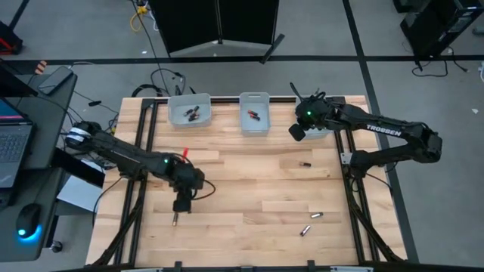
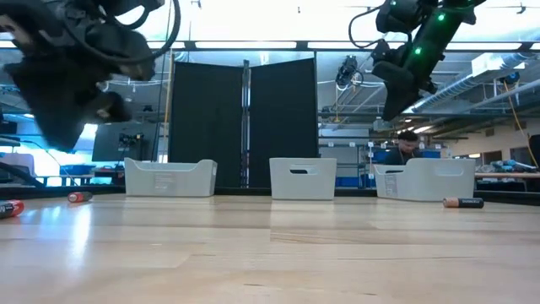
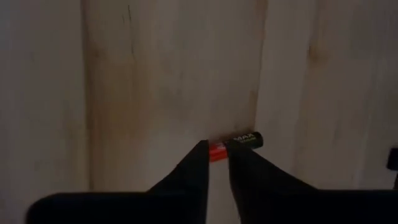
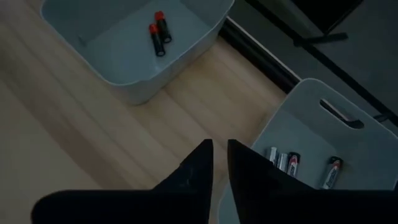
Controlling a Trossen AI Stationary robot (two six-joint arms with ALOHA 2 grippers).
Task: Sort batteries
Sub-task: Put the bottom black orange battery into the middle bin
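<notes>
One battery [image 3: 236, 142] marked "MAX", left tool [image 3: 216, 163] and right tool [image 4: 219, 158] nearly together.

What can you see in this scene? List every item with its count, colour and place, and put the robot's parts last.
table: one, light wood, under both arms
bins: three, translucent grey, in a row along the table's far edge
batteries in left bin: several, dark with red, exact count unclear
batteries in middle bin: two, black with red ends
batteries in right bin: at least four, silver and black
loose batteries: at least four, scattered on the table, one right by the left gripper
laptop: one, dark, on the desk to the left
person: one, in the room behind the table
left gripper: one, dark, over a black, red-ended battery
right gripper: one, dark, above the right bin
</notes>
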